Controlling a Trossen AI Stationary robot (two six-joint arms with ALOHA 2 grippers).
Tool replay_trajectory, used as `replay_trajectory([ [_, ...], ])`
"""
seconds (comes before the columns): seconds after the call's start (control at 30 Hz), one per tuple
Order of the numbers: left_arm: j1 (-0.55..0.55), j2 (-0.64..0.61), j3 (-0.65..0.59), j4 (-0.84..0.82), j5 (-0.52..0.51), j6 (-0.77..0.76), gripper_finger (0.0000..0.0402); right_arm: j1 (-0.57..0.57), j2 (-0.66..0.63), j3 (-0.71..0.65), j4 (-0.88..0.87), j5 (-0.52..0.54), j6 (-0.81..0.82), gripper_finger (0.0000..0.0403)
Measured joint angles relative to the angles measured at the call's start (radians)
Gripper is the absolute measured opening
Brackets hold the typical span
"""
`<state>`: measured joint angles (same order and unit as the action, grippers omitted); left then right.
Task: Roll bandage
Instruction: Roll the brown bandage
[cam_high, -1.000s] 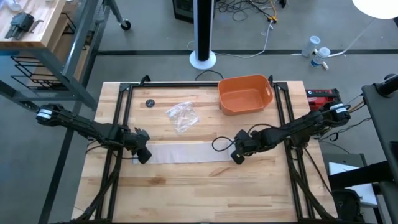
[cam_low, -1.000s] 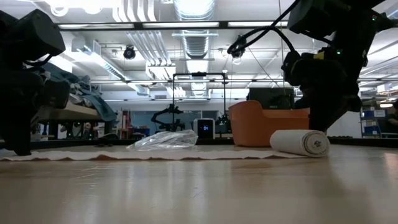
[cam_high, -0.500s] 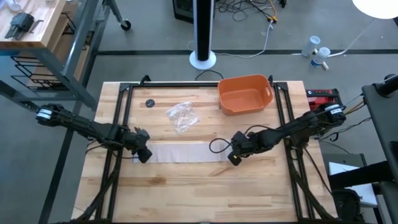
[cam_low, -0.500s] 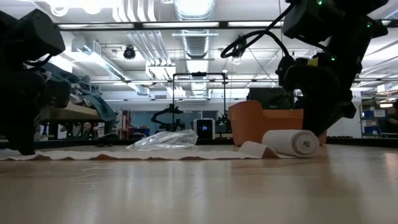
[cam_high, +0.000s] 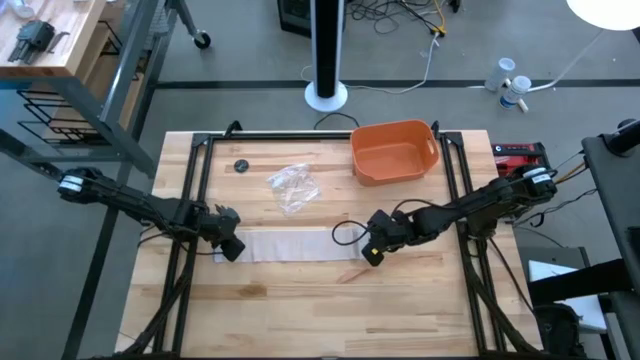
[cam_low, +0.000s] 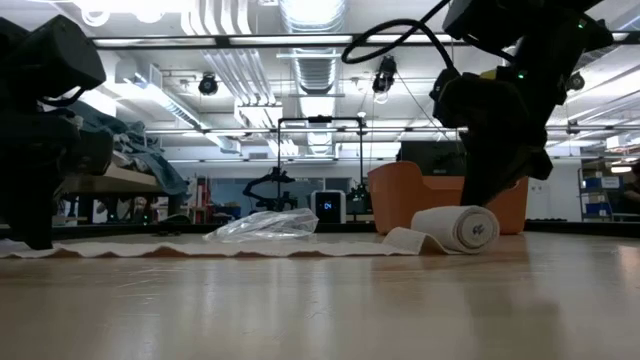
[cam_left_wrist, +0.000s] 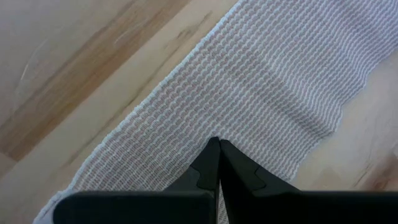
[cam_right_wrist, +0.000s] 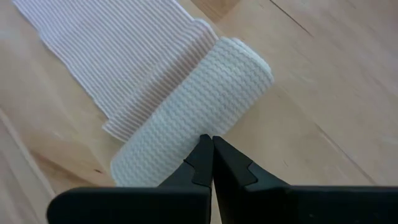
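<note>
bandage (cam_high: 290, 244) flat on worktop (cam_high: 300, 310), long axis running arm to arm | right gripper (cam_high: 371, 251) jaws pressed together, tips on the rolled end (cam_right_wrist: 193, 118), unrolled strip lies ahead | left gripper (cam_high: 230, 247) jaws pressed together, pinning the far end.

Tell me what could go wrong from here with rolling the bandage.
1. The right hand is shut and only pushes on the roll, so the roll could slip aside and wind crooked.
2. The left hand pins the bandage only at its end; a harder push could wrinkle the strip.
</note>
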<state>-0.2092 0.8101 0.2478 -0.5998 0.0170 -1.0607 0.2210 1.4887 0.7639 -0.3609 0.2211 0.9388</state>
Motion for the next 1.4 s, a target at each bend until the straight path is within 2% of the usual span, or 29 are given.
replay_trajectory([
  [0.57,-0.001,-0.002,0.0,0.02,0.013,-0.002,0.0,-0.024,0.06,0.007,0.08,-0.006,-0.041,0.0],
  [0.87,0.0,0.002,0.001,-0.005,0.108,-0.12,0.0,-0.024,0.086,0.08,0.083,-0.011,-0.095,0.0],
  [1.07,0.0,0.002,0.001,-0.01,0.127,-0.135,0.0,-0.024,0.086,0.104,0.081,-0.01,-0.121,0.0],
  [1.27,-0.001,-0.002,0.0,0.004,0.127,-0.125,0.0,-0.028,0.064,0.16,-0.127,0.07,-0.138,0.0],
  [1.4,-0.001,-0.011,-0.001,0.061,0.109,-0.093,0.0,-0.039,0.033,0.176,-0.201,0.063,-0.147,0.0],
])
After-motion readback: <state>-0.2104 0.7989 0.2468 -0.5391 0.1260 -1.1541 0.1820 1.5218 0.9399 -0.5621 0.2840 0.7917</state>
